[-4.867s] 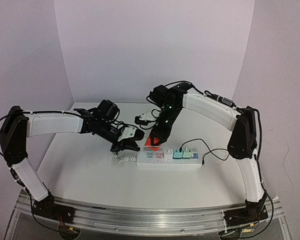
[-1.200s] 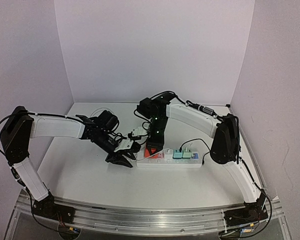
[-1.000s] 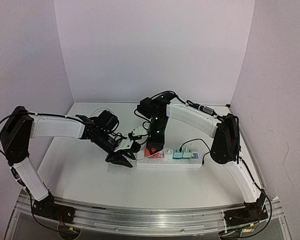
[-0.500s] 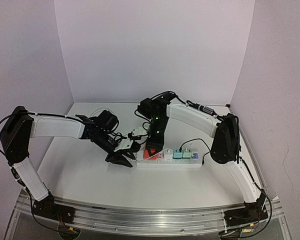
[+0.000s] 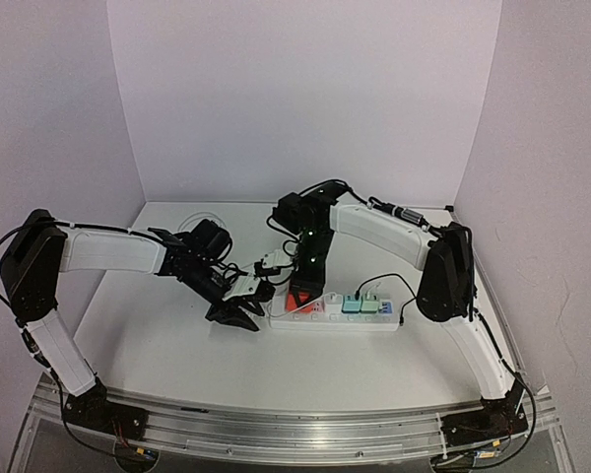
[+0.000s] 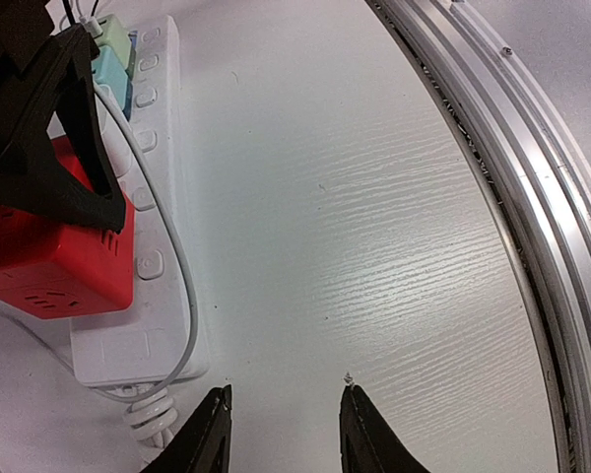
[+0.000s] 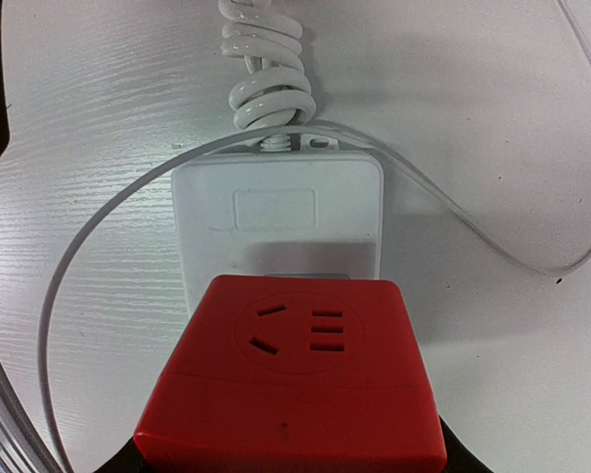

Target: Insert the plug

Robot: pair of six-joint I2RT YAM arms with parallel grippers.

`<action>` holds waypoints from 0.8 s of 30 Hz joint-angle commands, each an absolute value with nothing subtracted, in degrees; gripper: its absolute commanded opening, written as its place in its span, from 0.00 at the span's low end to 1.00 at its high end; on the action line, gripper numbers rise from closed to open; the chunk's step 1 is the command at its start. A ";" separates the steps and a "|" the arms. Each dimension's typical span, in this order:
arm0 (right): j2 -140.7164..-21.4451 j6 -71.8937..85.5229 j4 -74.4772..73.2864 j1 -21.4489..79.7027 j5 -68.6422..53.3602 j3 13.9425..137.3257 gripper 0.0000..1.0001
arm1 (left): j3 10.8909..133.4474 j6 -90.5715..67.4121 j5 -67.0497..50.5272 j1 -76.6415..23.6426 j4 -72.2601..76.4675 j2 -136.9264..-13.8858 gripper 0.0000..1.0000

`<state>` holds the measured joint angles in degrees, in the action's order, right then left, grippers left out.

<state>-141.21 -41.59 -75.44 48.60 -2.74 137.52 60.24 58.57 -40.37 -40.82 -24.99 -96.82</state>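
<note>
the red plug (image 7: 291, 389) sits at the left end of the white strip (image 5: 343, 317), over one of its end sockets. the right jaws pinch it from both sides; in the left wrist view one black finger (image 6: 54, 138) lies flat against the plug's side. the plug's top face, with its own socket holes, points up at the right wrist camera. the plug hides the socket beneath it, so i cannot tell if its pins are fully in.

the strip lies across the middle of the counter (image 5: 177, 345). to the right of the plug, pale green and teal plugs (image 5: 361, 303) stand in the strip, with a black cable (image 5: 406, 293) looping off them. a coiled white cord (image 7: 266, 89) comes out of the strip's left end, and a thin white cable (image 6: 182, 286) arcs over that end beside the red plug.

the left arm (image 5: 108, 251) reaches in from the left. its jaws hang low over the bare counter just beside the strip's left end and the coiled cord. they are spread a little, and only bare counter shows between the two fingertips (image 6: 212, 439). a metal rail (image 6: 512, 227) runs along the counter's edge.
</note>
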 commanded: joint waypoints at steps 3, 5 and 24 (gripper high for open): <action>-137.88 -41.56 -86.27 47.97 -2.14 138.14 0.00 | 60.07 59.23 -41.40 -40.55 -23.64 -95.28 0.38; -138.31 -41.42 -86.23 48.01 -2.54 137.99 0.00 | 60.07 59.24 -41.39 -40.53 -23.60 -95.35 0.38; -147.03 -43.10 -88.97 48.12 -8.52 133.15 0.00 | 60.04 59.31 -41.41 -40.43 -23.55 -95.58 0.38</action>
<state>-141.80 -42.29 -75.02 48.24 -3.65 136.41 60.20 58.59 -40.38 -40.81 -24.95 -96.82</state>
